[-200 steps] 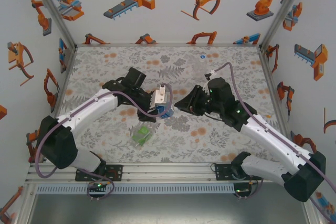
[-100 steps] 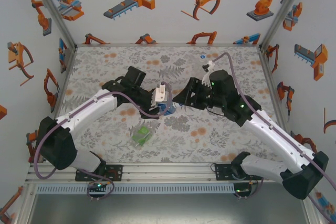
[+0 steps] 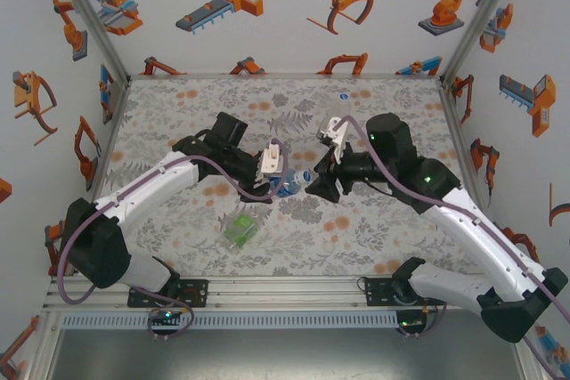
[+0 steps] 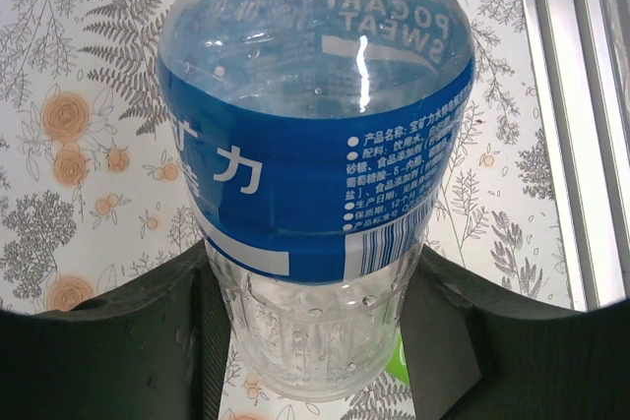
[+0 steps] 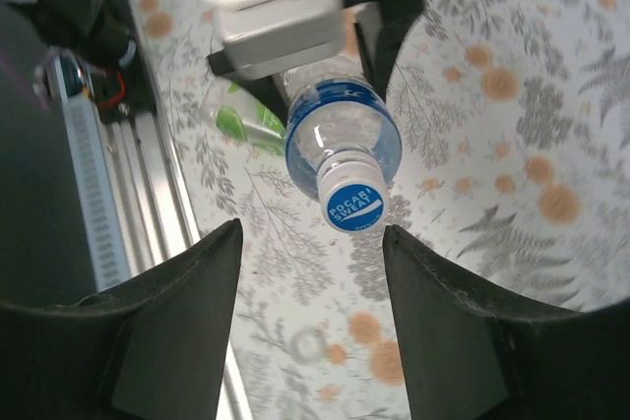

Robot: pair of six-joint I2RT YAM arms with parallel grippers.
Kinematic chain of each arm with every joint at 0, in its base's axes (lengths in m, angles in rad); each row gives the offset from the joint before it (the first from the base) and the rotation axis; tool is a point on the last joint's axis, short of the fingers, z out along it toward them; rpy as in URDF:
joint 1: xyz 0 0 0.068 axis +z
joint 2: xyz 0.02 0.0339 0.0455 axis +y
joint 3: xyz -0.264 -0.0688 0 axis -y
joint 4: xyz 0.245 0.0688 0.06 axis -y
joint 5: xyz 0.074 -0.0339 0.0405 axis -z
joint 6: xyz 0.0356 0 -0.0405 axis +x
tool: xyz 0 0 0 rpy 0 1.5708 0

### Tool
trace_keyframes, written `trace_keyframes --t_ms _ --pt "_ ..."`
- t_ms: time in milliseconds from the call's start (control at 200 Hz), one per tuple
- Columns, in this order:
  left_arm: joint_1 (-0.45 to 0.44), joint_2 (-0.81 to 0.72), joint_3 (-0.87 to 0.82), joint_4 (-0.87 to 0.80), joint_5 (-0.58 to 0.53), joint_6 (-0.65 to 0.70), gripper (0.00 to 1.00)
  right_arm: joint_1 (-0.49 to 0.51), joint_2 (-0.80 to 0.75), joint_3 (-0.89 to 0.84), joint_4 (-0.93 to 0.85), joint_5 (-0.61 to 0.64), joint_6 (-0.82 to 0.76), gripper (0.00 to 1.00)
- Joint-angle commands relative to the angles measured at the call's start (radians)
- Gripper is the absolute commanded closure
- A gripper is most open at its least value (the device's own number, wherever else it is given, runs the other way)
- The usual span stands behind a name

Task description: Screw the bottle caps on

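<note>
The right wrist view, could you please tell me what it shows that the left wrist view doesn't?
Right wrist view: the cap end-on on the neck, and the right gripper open, apart from it. Left wrist view: the barcode, the small print and the ribbed clear lower body. Both: the blue-label bottle held by the left gripper, over the floral table.

The left gripper [image 3: 278, 177] grips the blue-labelled bottle [image 3: 288, 186]. Just right of that bottle, the right gripper [image 3: 312, 186] faces its cap end. The green-labelled bottle [image 3: 239, 227] lies on the floral table [image 3: 178, 104], nearer and left of it.
</note>
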Motion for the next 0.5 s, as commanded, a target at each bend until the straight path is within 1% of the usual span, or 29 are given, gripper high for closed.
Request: trace_keyframes --t_ms 0,200,496 --pt "-0.002 -0.03 -0.003 -0.02 0.063 0.031 1.0 -0.002 -0.017 -0.013 -0.016 -0.091 -0.259 0.46" --pt "-0.005 -0.025 -0.001 -0.025 0.071 0.032 1.0 0.006 0.013 -0.032 0.022 -0.1 -0.271 0.48" --pt "-0.006 -0.025 0.001 -0.026 0.08 0.029 1.0 0.024 0.037 -0.054 0.066 -0.054 -0.266 0.5"
